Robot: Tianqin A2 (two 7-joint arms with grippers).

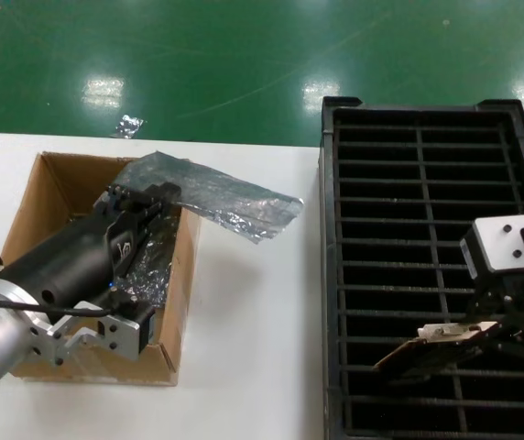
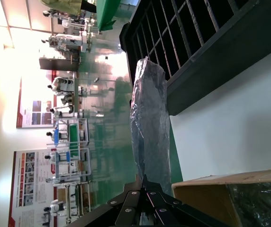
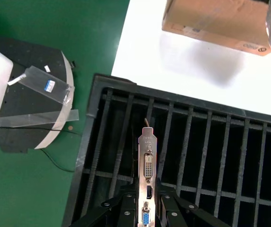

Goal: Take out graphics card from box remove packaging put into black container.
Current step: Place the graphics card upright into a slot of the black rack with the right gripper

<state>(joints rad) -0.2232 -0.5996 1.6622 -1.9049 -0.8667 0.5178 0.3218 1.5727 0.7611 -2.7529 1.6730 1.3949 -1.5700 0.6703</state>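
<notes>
One graphics card (image 1: 441, 341), clamped by the closed right gripper (image 3: 146, 208) at lower right, is held tilted over the black container (image 1: 335, 275), roughly along its slots, while the left gripper (image 2: 142, 182) pinches the packaging (image 1: 212, 194) above the box (image 1: 181, 275).

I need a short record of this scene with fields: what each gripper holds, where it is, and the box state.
left gripper: shut on grey-silver crinkly plastic bag, above the brown cardboard box
right gripper: shut on dark graphics card with silver bracket, over the black ribbed tray
box: open, shiny wrapped bundles inside
</notes>
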